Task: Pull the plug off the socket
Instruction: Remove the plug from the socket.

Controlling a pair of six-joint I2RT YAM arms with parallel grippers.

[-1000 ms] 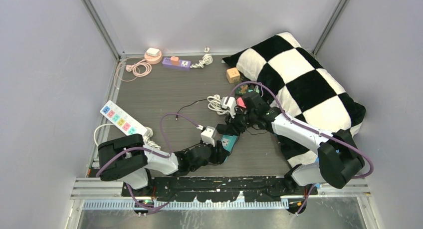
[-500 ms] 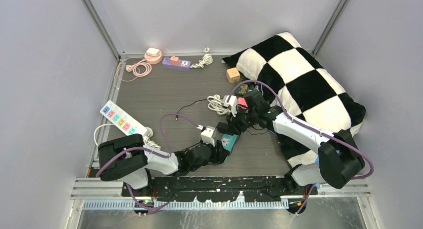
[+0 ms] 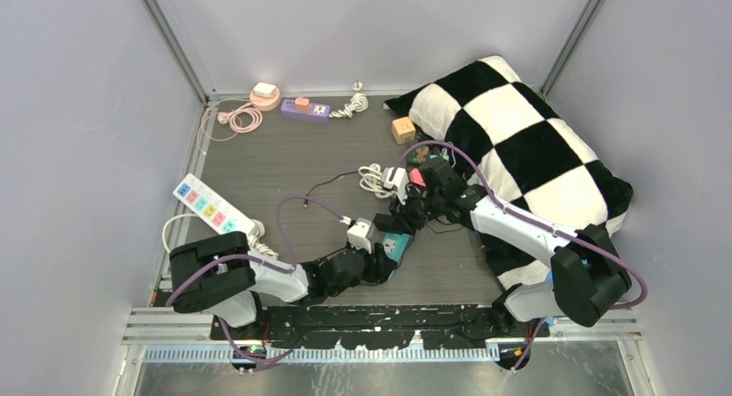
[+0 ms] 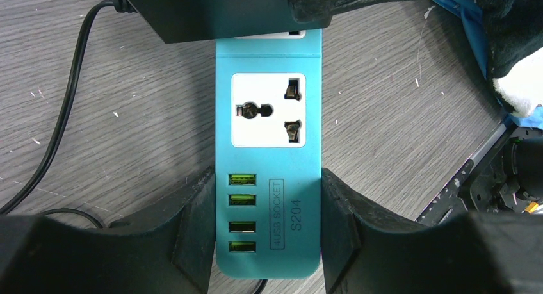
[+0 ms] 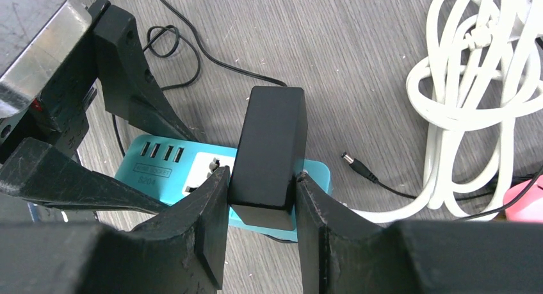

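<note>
Right wrist: right end effector (image 5: 259, 182) grips plug (image 5: 269, 140) at socket (image 5: 318, 179) edge.

Left tool (image 3: 385, 260), right tool (image 3: 400, 217) at socket (image 3: 396, 242)

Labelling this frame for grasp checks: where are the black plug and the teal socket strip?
black plug (image 5: 269, 147): right wrist view, on its upper face.
teal socket strip (image 4: 267, 109): left wrist view, on its white outlet face.

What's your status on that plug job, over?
Left jaws shut on teal socket strip, pinning it. Right jaws shut on black plug; plug seated, not yet out. White cord bundle lies beside, apart from both.
</note>
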